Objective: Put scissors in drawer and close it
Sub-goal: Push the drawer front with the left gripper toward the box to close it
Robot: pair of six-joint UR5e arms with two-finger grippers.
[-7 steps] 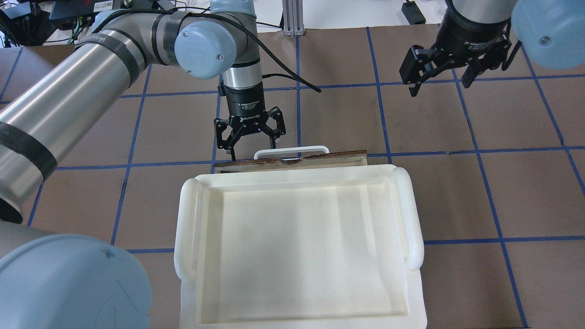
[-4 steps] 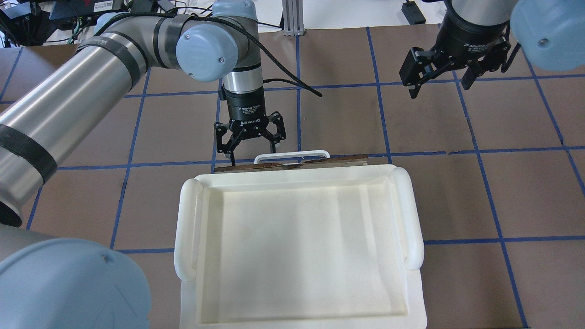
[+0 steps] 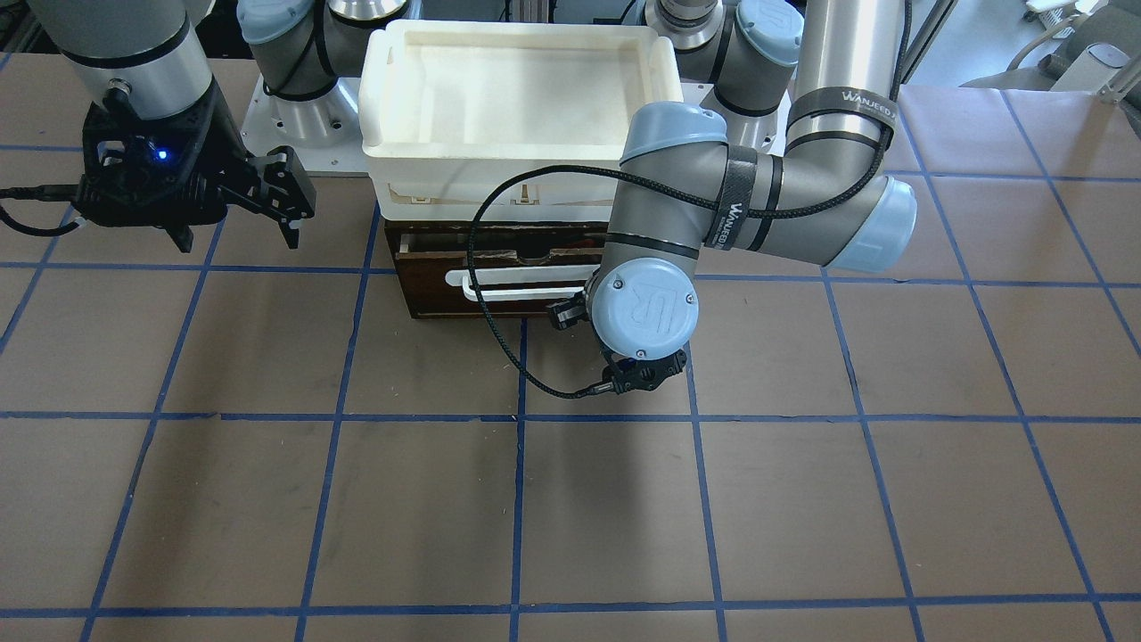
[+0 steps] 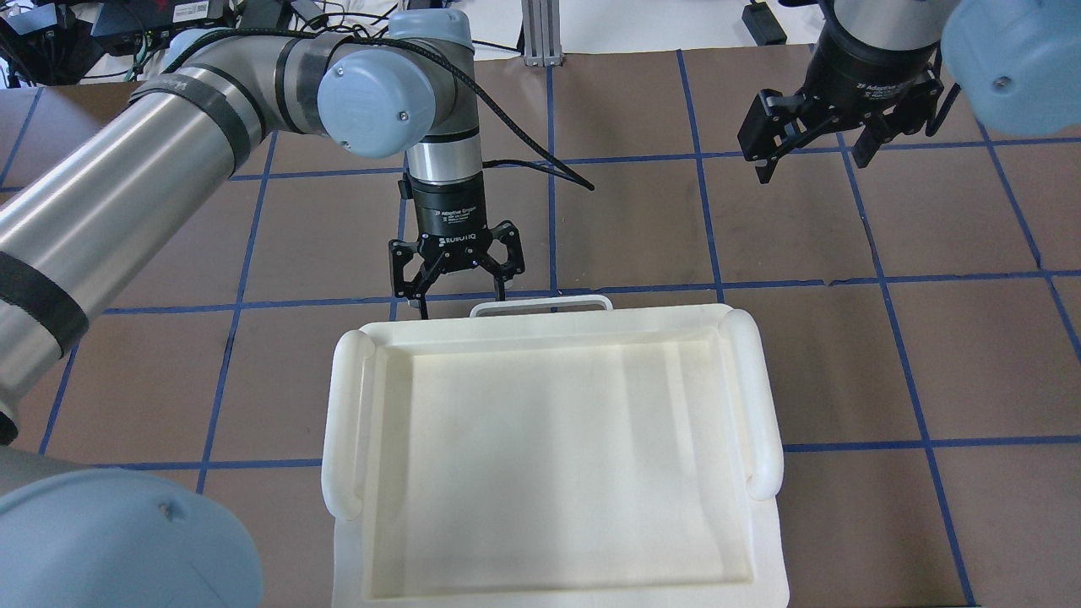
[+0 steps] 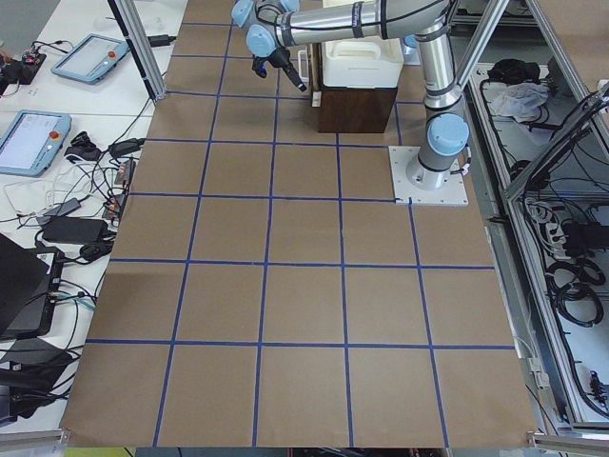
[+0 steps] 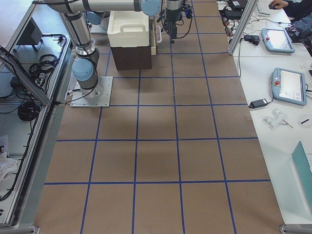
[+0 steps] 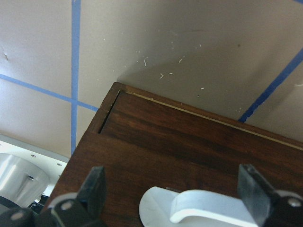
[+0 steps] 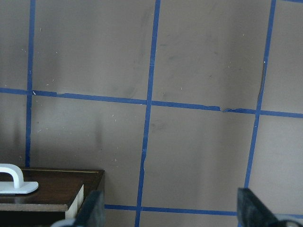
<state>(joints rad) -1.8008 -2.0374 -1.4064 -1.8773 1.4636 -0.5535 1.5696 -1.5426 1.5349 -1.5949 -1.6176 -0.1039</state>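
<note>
At the middle of the table's (image 4: pixel 971 363) robot-side edge, a white plastic tub (image 4: pixel 760 397) sits on a dark brown wooden cabinet (image 6: pixel 131 57). Past the tub's far rim, only the white bar handle (image 4: pixel 540 301) of the dark brown wooden drawer (image 3: pixel 437 303) pokes out (whether the drawer is fully in, I cannot tell). Just beyond, the left end effector (image 4: pixel 460 300) hangs at the drawer front, fingers spread wide on either side of the handle's left end and gripping nothing, and farther out, toward the table's right edge, the right end effector (image 4: pixel 815 160) hovers spread wide and empty.
</note>
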